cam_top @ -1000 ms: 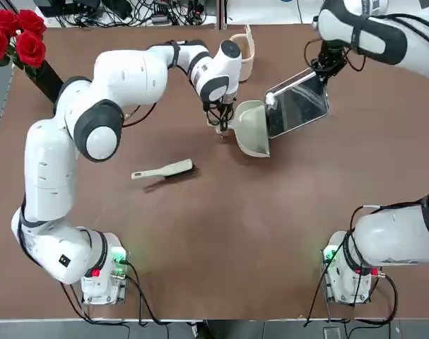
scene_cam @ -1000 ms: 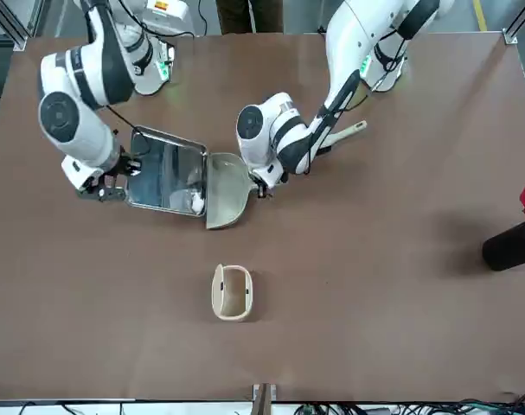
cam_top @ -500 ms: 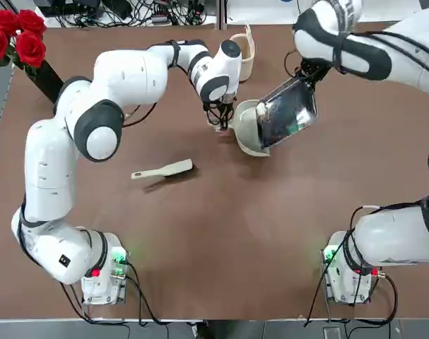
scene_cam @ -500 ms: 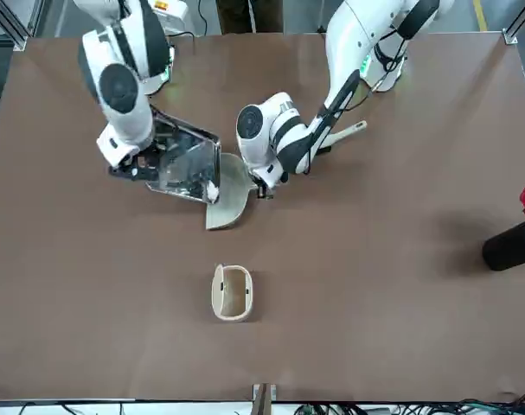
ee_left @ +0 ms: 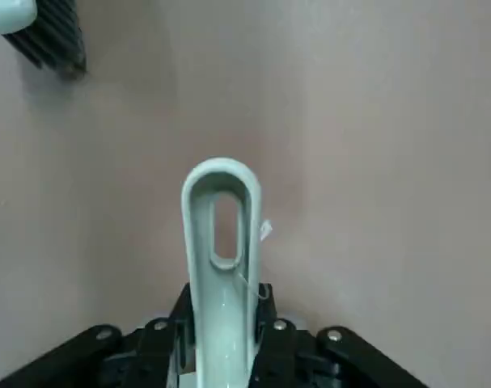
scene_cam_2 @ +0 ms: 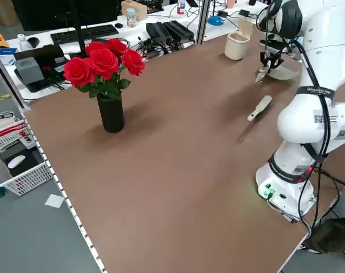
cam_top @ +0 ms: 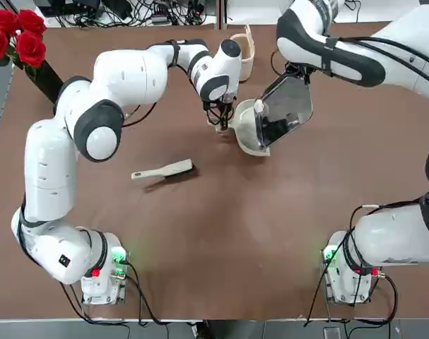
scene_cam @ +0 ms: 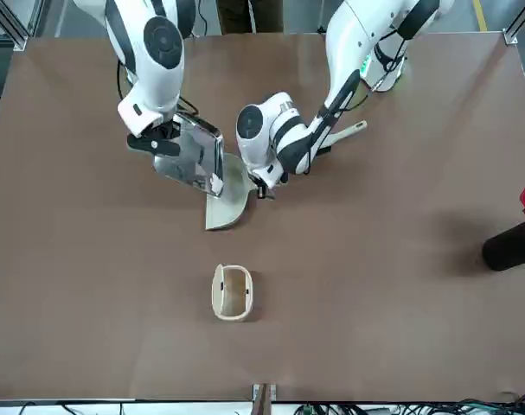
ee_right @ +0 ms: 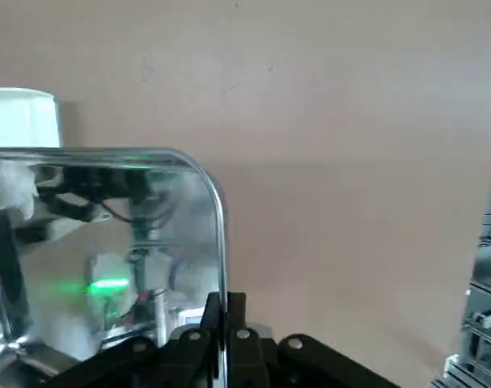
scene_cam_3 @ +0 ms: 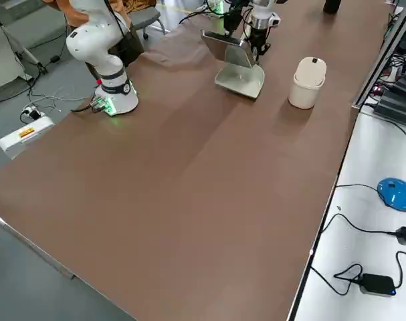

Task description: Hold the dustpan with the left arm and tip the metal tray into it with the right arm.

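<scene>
Two arms meet over the far middle of the brown table (cam_top: 221, 233), each clamped on one item. From its base at the near left corner, the left arm rises, folds at the elbow and reaches across to the centre, its wrist bent so the left gripper (cam_top: 219, 121) points down at the tabletop. Its fingers are closed on the short looped handle of the dustpan (cam_top: 251, 129), and the left wrist view shows that handle (ee_left: 221, 242) pinched between the black pads. The cream scoop is held above the table with its flared mouth turned toward the robot's right. The right arm sweeps from its base at the near right corner up and around the far edge, forearm coming back inward, so that the right gripper (scene_cam: 155, 143) hangs just beside the scoop. Its fingers are shut on the rim of the metal tray (cam_top: 286, 109), and the right wrist view shows the rim (ee_right: 219, 242) edge-on between them. The tray is tipped steeply, its lower edge over the dustpan's mouth, with a small white clump (scene_cam: 215, 184) at that low edge. A cream brush (cam_top: 163, 170) lies well apart nearer the robot, a cream cup-shaped bin (cam_top: 244, 51) stands beyond the left wrist, and red roses (cam_top: 16, 32) sit at the far left corner.
</scene>
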Tool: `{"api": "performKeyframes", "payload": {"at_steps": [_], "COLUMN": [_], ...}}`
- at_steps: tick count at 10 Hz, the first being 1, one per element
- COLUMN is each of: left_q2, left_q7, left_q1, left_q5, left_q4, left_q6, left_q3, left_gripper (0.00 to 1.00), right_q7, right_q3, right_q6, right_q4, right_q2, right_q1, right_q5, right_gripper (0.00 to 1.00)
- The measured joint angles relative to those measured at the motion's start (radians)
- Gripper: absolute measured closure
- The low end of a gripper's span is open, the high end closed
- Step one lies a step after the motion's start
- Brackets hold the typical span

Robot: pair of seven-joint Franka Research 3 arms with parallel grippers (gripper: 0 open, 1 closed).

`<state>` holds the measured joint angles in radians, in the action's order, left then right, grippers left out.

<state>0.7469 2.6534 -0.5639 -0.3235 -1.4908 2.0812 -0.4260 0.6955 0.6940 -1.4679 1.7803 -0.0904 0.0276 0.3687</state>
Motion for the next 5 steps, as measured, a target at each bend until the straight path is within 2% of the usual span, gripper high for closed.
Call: {"api": "performKeyframes", "payload": {"at_steps": [3,5], "left_q2": [0.0,0.0], "left_q7": [0.0,0.0], "left_q1": [0.0,-0.001], "left_q5": [0.0,0.0], "left_q4": [0.001,0.003], "left_q6": [0.0,0.0], "left_q3": [0.001,0.0], "left_gripper": [0.67,0.67], "right_q7": [0.094,0.147], "right_q3": [0.107,0.159], "right_q6": [0.122,0.184], "right_q4": [-0.099,-0.162], "right_q2": [-0.152,-0.249], "right_q1": [-0.01,-0.029], "right_q5": [0.178,0.268], "right_gripper": [0.95,0.95]}}
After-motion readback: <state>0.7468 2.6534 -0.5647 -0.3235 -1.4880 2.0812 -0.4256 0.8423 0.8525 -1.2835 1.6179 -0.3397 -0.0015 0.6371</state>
